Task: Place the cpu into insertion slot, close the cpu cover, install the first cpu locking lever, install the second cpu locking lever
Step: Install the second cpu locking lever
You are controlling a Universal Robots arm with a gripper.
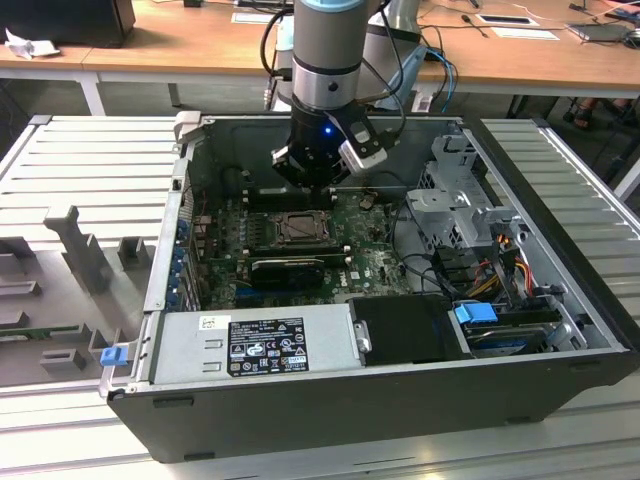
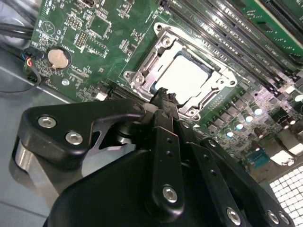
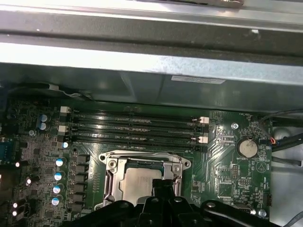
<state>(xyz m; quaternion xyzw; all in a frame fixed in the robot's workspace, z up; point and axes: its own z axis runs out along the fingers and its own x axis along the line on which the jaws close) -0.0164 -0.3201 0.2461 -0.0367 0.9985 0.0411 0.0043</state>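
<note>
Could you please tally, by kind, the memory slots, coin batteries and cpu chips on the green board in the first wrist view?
memory slots: 4
coin battery: 1
cpu: 1
Total: 6

Glare whitens cpu [image 2: 183,78]; case interior dim; foreground end effector blurred.

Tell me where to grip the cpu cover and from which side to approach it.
The cpu cover lies flat as a thin frame around the cpu in the insertion slot, so there is no tall side to pinch. Probably best to come from above and catch an outer frame edge or corner tab, keeping off the central window. The gripper is already hanging just above it.
</note>
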